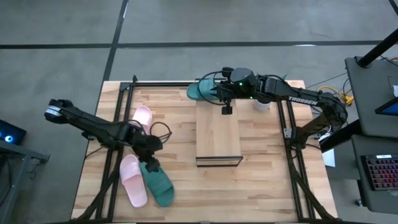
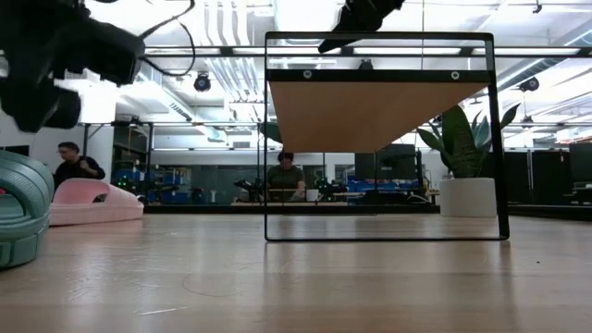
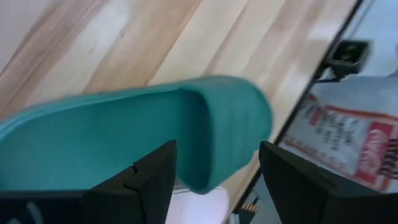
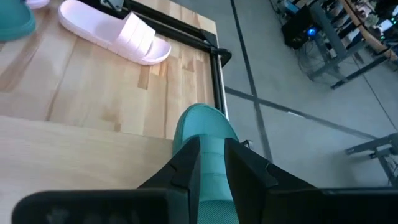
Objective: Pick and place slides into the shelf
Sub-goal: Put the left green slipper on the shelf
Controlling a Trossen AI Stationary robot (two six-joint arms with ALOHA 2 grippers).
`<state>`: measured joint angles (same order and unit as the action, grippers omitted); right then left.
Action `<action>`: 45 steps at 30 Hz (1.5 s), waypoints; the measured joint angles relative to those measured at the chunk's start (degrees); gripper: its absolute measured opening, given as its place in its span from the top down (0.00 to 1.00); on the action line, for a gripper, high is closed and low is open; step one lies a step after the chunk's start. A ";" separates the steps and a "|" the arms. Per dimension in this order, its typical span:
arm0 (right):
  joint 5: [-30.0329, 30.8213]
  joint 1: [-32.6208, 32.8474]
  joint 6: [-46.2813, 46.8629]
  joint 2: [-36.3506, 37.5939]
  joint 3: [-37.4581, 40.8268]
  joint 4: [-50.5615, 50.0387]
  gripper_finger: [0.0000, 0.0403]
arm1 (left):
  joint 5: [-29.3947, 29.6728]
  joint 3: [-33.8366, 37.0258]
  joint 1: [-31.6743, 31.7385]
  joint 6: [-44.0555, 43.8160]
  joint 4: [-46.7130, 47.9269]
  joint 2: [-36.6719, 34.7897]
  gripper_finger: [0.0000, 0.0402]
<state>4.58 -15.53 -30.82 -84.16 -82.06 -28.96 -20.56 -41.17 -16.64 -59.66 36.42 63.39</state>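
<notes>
One teal slide [image 1: 200, 91] is in my right gripper [image 4: 211, 146], which is shut on it above the far end of the shelf [image 1: 219, 134]. The other teal slide [image 1: 160, 185] lies sole down near the table's near left, beside a pink slide [image 1: 132, 180]. A second pink slide [image 1: 142, 117] lies farther back. My left gripper [image 3: 214, 177] is open above that teal slide [image 3: 124, 140], with a finger on either side of its strap [image 3: 233, 127]. In the low view it [image 2: 55, 65] hangs well above the slide [image 2: 18, 208]. My right gripper pinches the teal slide between its two fingers [image 4: 186, 162], slanting down from the table's right. The slide's rounded end [image 4: 202, 124] sticks out past the fingertips. The slide looks lifted clear, over the table's far edge. The fingers hide which part they are on.
The shelf is a black-framed rack with a plank top [image 2: 375, 116] and an open space beneath it, standing mid-table. A white pot with a leafy plant stands by the right arm. Black rails [image 1: 124, 93] run along the table's left, right and far sides. People sit in the room beyond.
</notes>
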 joint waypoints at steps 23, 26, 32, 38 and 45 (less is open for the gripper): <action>0.00 0.04 2.54 0.00 0.00 -1.28 0.84 | -3.00 -0.74 -7.15 -5.92 -6.47 10.45 0.47; 0.00 0.03 2.48 0.00 0.00 -1.28 0.84 | -3.20 -0.80 -7.15 -5.75 -6.71 11.71 0.47; 0.00 0.03 2.59 0.00 0.00 -1.30 0.85 | -3.66 -0.86 -7.19 -5.51 -7.59 13.75 0.47; 0.00 0.04 2.57 0.02 0.00 -1.36 0.85 | -6.02 -0.92 -8.23 1.12 -9.02 14.58 0.54; 0.00 0.04 2.75 0.02 0.00 -2.20 0.85 | -6.28 -0.79 -8.13 1.42 -8.96 15.15 0.73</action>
<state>4.58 -15.49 -28.08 -84.14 -82.06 -31.16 -26.84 -41.96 -24.77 -58.24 27.46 78.54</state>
